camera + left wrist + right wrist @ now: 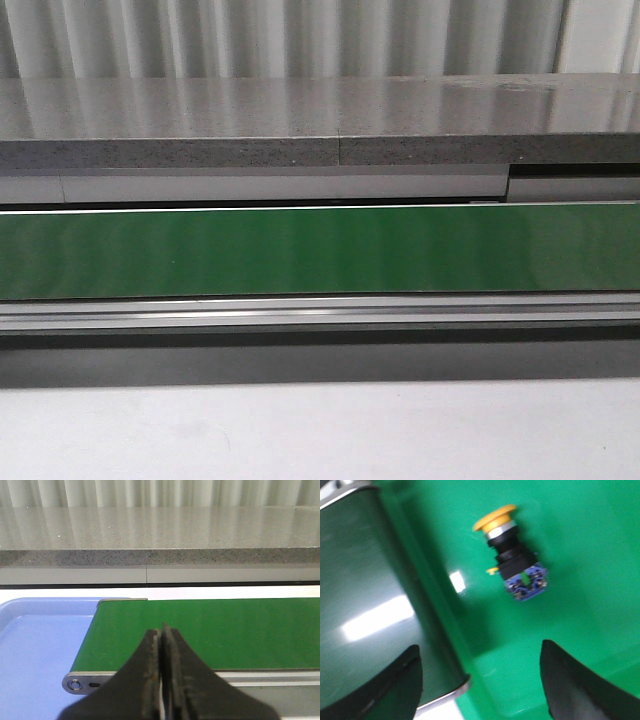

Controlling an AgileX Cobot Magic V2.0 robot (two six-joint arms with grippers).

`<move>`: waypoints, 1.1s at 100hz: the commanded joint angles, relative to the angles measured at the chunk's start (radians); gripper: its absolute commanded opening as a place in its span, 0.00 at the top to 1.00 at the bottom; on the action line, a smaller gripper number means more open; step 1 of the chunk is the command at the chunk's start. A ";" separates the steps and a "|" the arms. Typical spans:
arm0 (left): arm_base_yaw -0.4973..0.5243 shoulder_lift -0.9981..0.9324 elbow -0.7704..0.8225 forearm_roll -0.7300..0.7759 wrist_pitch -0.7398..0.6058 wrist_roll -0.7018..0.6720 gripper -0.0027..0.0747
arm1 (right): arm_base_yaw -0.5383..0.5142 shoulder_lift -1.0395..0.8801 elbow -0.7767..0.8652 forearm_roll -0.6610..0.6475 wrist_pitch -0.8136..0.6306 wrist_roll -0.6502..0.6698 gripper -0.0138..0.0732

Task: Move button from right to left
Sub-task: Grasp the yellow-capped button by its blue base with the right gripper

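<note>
The button [510,555] was seen only in the right wrist view, lying on its side on a bright green surface [580,525], with nothing touching it. Its round yellow-orange head was tilted away from the boxy end, and a thin silvery ring was visible just under the head. Below that came a black collar and a black body, from whose side a small yellow tab stuck out. The contact block at the other end was blue, with pale metal points on its face and a small green mark in the middle. The picture was somewhat blurred, so finer detail could not be made out. Beside the button, a dark green belt [365,605] with a metal edge was seen, shining under the lights. The right gripper [480,680] was held wide open above the green surface, its two dark fingers [575,680] well apart and nothing between them. The left gripper [162,680] was closed, its fingers pressed together and empty, over the near edge of the green conveyor belt [225,630]; a blue tray [35,650] lay just beside the belt's end. In the front view, the belt [320,250] and a grey speckled counter [320,120] behind it were shown.
</note>
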 commanded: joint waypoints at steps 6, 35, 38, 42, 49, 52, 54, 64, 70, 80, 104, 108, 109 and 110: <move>0.002 -0.034 0.025 0.001 -0.080 -0.005 0.99 | -0.044 0.016 -0.051 -0.011 -0.045 -0.034 0.26; 0.002 -0.034 0.025 0.001 -0.080 -0.005 0.99 | -0.058 0.150 -0.119 -0.012 -0.029 -0.161 0.27; 0.002 -0.034 0.025 0.001 -0.080 -0.005 0.99 | -0.058 0.169 -0.132 -0.013 -0.024 -0.169 0.27; 0.002 -0.034 0.025 0.001 -0.080 -0.005 0.99 | -0.058 0.187 -0.141 -0.013 -0.017 -0.183 0.27; 0.002 -0.034 0.025 0.001 -0.080 -0.005 0.99 | -0.058 0.217 -0.154 -0.015 -0.014 -0.219 0.27; 0.002 -0.034 0.025 0.001 -0.080 -0.005 0.99 | -0.058 0.228 -0.157 -0.015 -0.019 -0.234 0.27; 0.002 -0.034 0.025 0.001 -0.080 -0.005 0.99 | -0.058 0.233 -0.160 -0.015 -0.019 -0.239 0.27; 0.002 -0.034 0.025 0.001 -0.080 -0.005 0.99 | -0.058 0.268 -0.172 -0.026 -0.017 -0.275 0.27; 0.002 -0.034 0.025 0.001 -0.080 -0.005 0.99 | -0.058 0.281 -0.173 -0.043 -0.025 -0.282 0.28; 0.002 -0.034 0.025 0.001 -0.080 -0.005 0.99 | -0.058 0.298 -0.173 -0.052 -0.053 -0.284 0.31; 0.002 -0.034 0.025 0.001 -0.080 -0.005 0.99 | -0.058 0.320 -0.173 -0.053 -0.068 -0.286 0.51; 0.002 -0.034 0.025 0.001 -0.080 -0.005 0.99 | -0.056 0.319 -0.173 -0.053 -0.071 -0.289 0.56; 0.002 -0.034 0.025 0.001 -0.080 -0.005 0.99 | -0.056 0.319 -0.173 -0.053 -0.071 -0.289 0.58; 0.002 -0.034 0.025 0.001 -0.080 -0.005 0.99 | -0.056 0.319 -0.173 -0.053 -0.071 -0.290 0.58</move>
